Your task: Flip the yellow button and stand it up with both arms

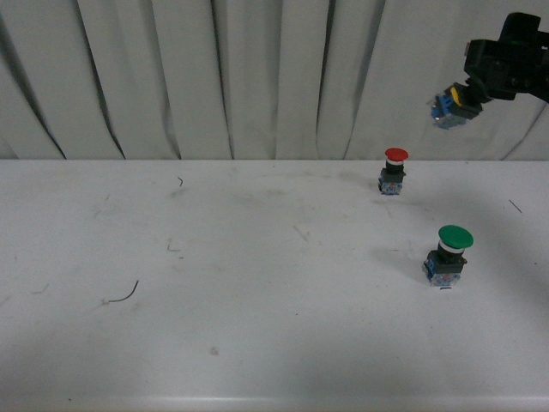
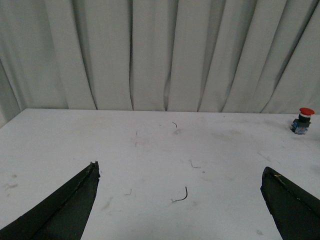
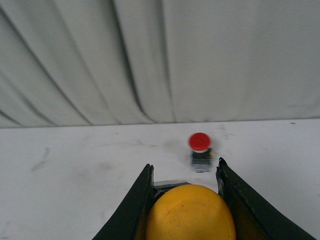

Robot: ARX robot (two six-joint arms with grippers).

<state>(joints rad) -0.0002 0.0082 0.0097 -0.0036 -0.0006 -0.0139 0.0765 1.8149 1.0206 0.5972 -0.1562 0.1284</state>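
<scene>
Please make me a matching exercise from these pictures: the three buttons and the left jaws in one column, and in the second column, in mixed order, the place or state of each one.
Column A
1. yellow button
2. red button
3. green button
4. left jaws

Column B
a. stands on the table, nearer to the robot
b. wide open, holding nothing
c. held in the air between the right jaws
d. stands on the table, farther from the robot

Pairs: 1-c, 2-d, 3-a, 4-b
</scene>
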